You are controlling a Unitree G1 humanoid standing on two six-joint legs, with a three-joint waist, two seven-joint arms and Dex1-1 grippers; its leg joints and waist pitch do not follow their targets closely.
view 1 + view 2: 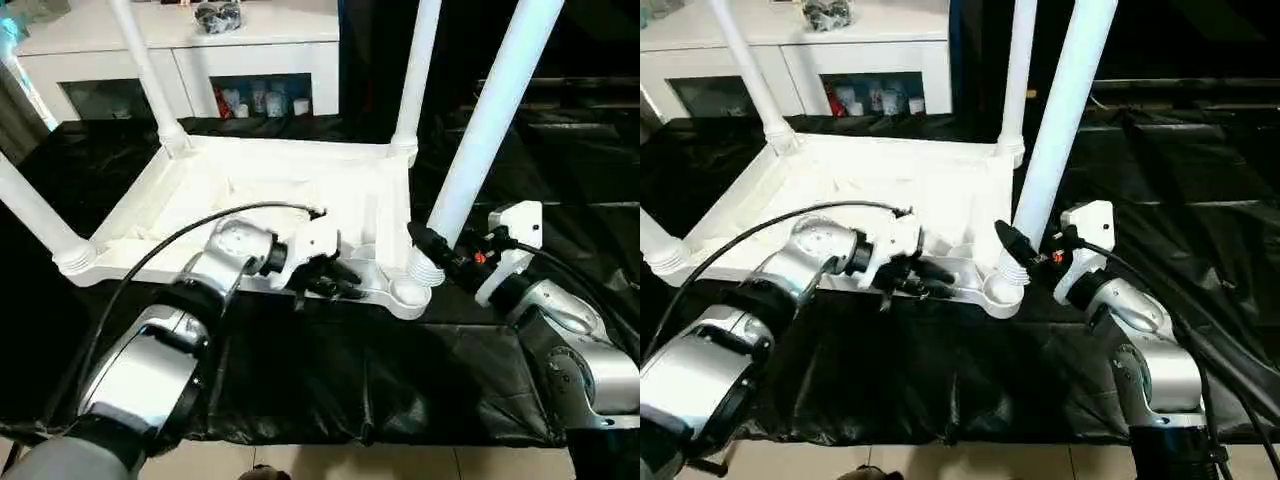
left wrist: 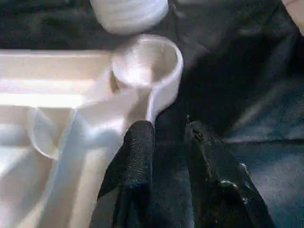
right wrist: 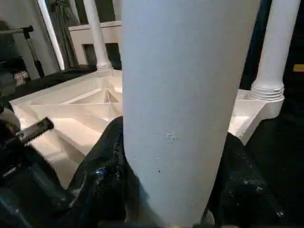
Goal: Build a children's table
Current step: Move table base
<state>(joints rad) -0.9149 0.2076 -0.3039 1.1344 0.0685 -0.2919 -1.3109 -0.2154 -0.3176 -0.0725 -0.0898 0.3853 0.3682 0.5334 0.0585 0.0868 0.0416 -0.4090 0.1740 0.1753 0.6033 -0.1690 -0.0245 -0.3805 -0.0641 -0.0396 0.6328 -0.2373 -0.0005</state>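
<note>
Table: white plastic children's table (image 1: pixel 300 190) lies upside down on the black-covered surface (image 1: pixel 330 370), rim up, three tubular legs seated in corner sockets.
Fourth leg (image 1: pixel 480 140): at 3 o'clock of the tabletop, above the empty near socket (image 1: pixel 408 293).
Cut off: leg tops.
Right gripper (image 1: pixel 432 246): clamped around the fourth leg's lower end.
Left gripper (image 2: pixel 166 142): fingers slightly parted, gripping nothing, at the near rim beside that socket.

The tabletop (image 1: pixel 250 190) is plain white, and so are its four legs (image 1: pixel 485 130). It lies on a glossy black sheet (image 1: pixel 330 370). Both forearms (image 1: pixel 150 365) are silver with black joints; the left tool (image 1: pixel 335 280) and right tool (image 1: pixel 430 250) have black fingers on white mounts, with a red spot (image 1: pixel 480 258) at the right one. The cabinet (image 1: pixel 180 45) behind is white.
</note>
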